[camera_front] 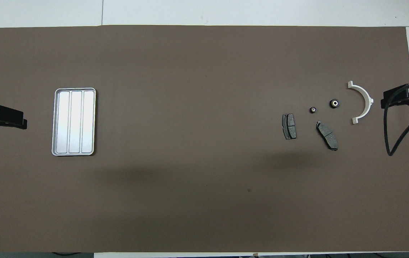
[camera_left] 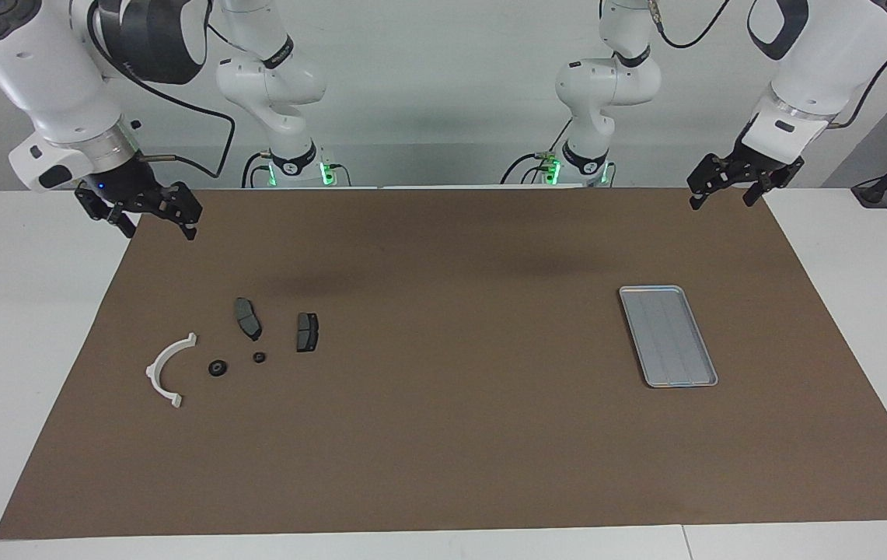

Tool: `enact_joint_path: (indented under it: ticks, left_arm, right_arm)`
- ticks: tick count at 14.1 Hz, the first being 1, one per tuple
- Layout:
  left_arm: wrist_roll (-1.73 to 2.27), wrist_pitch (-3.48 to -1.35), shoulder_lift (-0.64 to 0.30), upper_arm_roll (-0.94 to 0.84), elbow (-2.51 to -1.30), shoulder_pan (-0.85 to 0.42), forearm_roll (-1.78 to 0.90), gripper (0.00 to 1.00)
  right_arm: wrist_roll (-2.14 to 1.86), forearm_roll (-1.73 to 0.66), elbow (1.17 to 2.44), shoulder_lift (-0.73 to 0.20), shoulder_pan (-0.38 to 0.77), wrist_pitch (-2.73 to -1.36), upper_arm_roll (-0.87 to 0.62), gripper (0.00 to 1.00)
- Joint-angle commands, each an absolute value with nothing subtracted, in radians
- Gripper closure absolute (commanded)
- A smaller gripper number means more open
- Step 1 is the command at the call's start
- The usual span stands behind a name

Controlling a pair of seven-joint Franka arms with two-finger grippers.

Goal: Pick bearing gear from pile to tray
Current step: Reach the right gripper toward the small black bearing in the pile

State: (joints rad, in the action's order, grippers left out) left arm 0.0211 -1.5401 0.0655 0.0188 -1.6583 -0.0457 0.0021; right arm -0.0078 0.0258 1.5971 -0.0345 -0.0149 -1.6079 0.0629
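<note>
silver ridged tray (camera_left: 668, 336), white arc (camera_left: 167, 369), brown mat (camera_left: 443, 435)

Loose pile (camera_left: 241, 346) w/ white arc; silver tray (camera_left: 668, 336) flat, well apart.

Left arm: white, raised, waiting; its black two-finger left gripper (camera_left: 728, 189) gapes.
Right arm: white, raised; black right gripper (camera_left: 154, 219) fingers apart.

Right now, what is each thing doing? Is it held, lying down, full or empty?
Tray: flat on the brown mat, empty.
White arc: lying loose.
Two grey plates: lying flat, apart.
Two black round pieces: on the mat, untouched.
Left gripper: raised, open, empty.
Right gripper: raised, open, empty.
</note>
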Motion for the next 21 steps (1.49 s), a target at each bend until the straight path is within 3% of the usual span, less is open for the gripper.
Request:
enact_joint_path:
  ticks: [1, 8, 12, 16, 21]
  left_arm:
    - [0.031, -1.536, 0.092, 0.020, -1.683, -0.049, 0.008, 0.00]
    - [0.029, -1.537, 0.092, 0.020, -1.683, -0.049, 0.006, 0.00]
    - [0.031, -1.536, 0.092, 0.020, -1.683, -0.049, 0.008, 0.00]
    - [0.029, -1.537, 0.091, 0.020, -1.683, -0.049, 0.008, 0.00]
    - [0.029, -1.537, 0.091, 0.020, -1.683, -0.049, 0.006, 0.00]
  right_arm:
    - [0.017, 0.041, 1.595, -0.028, -0.012, -1.595, 0.060, 0.00]
    - [0.023, 0.003, 1.595, -0.061, -0.029, -1.676, 0.060, 0.02]
    - [0.011, 0.005, 1.592, -0.171, -0.057, -1.758, 0.058, 0.02]
    - [0.005, 0.003, 1.459, -0.340, -0.081, -1.799, 0.054, 0.02]
    - [-0.002, -0.029, 1.425, -0.457, -0.083, -1.894, 0.051, 0.02]
